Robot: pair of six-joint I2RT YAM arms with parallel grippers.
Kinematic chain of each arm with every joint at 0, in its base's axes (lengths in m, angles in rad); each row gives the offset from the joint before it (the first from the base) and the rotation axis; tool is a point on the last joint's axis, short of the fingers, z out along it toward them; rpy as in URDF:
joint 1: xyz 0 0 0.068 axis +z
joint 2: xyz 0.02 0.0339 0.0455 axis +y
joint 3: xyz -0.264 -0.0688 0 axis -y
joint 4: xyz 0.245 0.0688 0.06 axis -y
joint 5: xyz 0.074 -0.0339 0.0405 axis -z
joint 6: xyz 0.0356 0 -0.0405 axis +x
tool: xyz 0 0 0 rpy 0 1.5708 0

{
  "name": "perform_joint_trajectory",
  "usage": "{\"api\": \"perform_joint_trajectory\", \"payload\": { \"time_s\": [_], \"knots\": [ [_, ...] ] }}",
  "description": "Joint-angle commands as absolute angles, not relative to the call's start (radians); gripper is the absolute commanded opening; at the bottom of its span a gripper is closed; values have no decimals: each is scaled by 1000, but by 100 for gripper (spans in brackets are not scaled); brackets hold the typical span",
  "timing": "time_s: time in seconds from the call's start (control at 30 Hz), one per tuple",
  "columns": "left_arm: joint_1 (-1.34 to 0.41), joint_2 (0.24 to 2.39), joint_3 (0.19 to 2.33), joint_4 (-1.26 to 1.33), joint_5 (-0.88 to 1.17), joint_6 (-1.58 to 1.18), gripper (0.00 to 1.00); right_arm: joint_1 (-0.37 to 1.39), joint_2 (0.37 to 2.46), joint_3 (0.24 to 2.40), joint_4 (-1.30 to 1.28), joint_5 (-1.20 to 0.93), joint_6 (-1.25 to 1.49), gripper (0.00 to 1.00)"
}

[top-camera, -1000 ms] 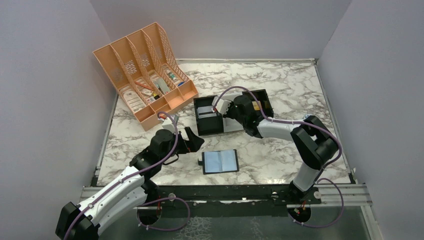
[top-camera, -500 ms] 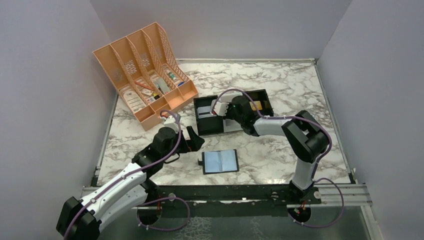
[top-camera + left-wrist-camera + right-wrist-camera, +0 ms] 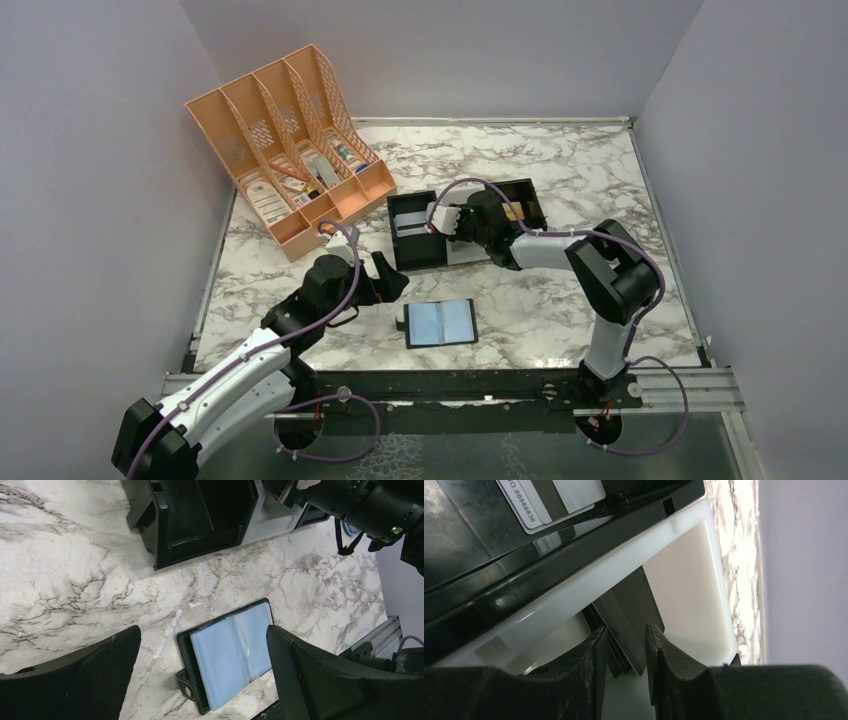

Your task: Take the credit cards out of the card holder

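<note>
Where the two arms reach over the white marble table (image 3: pixel 560 170), a small black folding card holder with a blue-grey inside (image 3: pixel 440 322) lies flat and open, near the front edge. Its blue-grey side faces up. Its little snap tab (image 3: pixel 186 686) sticks out at one side.

The left claw (image 3: pixel 386 277) hangs well above the table, close to the card holder on its left. Its two black fingers (image 3: pixel 80 680) are spread wide and grip nothing. In the left wrist view, the card holder shows on the table between them.

Behind the card holder sits a black-and-white plastic tray with three boxes (image 3: pixel 418 262). The right claw (image 3: pixel 445 225) is dipped into the white middle box. Its fingers (image 3: pixel 591 670) stand a little way apart. In the gap you can see thin dark grey plastic cards (image 3: pixel 631 610) lying in the white box. I cannot tell if a finger touches them. In the black box next to it lies a white card with a dark stripe and printed numbers (image 3: pixel 549 497).

A tall orange plastic file rack with slots (image 3: pixel 290 140) stands at the far left corner of the table, well apart from both claws.
</note>
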State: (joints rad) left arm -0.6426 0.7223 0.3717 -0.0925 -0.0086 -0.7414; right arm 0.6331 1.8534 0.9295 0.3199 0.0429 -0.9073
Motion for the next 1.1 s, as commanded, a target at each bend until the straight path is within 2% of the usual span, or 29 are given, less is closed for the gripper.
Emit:
{"api": "perform_joint_trajectory", "payload": {
  "time_s": [0.0, 0.2, 0.53, 0.63, 0.73, 0.83, 0.9, 0.97, 1.07],
  "knots": [
    [-638, 701, 403, -101, -13, -730, 99, 627, 1838, 959, 292, 3, -866, 34],
    [-638, 706, 399, -85, 0, -732, 99, 627, 1796, 960, 281, -21, -807, 40],
    [-638, 732, 396, -51, 25, -736, 99, 624, 1703, 961, 336, 32, -668, 43],
    [-638, 734, 389, -33, 33, -740, 99, 624, 1605, 963, 314, 26, -478, 46],
    [-638, 741, 382, -5, 55, -747, 99, 624, 1467, 910, 287, 7, -126, 59],
    [-637, 747, 362, 46, 114, -759, 99, 623, 1284, 679, 416, -78, 303, 61],
    [-636, 752, 350, 77, 165, -759, 99, 622, 1201, 548, 500, -203, 462, 66],
    [-636, 757, 350, 87, 183, -763, 99, 622, 1143, 505, 413, -243, 579, 67],
    [-635, 764, 353, 86, 197, -759, 99, 623, 1097, 503, 226, -347, 643, 76]
  ]
}}
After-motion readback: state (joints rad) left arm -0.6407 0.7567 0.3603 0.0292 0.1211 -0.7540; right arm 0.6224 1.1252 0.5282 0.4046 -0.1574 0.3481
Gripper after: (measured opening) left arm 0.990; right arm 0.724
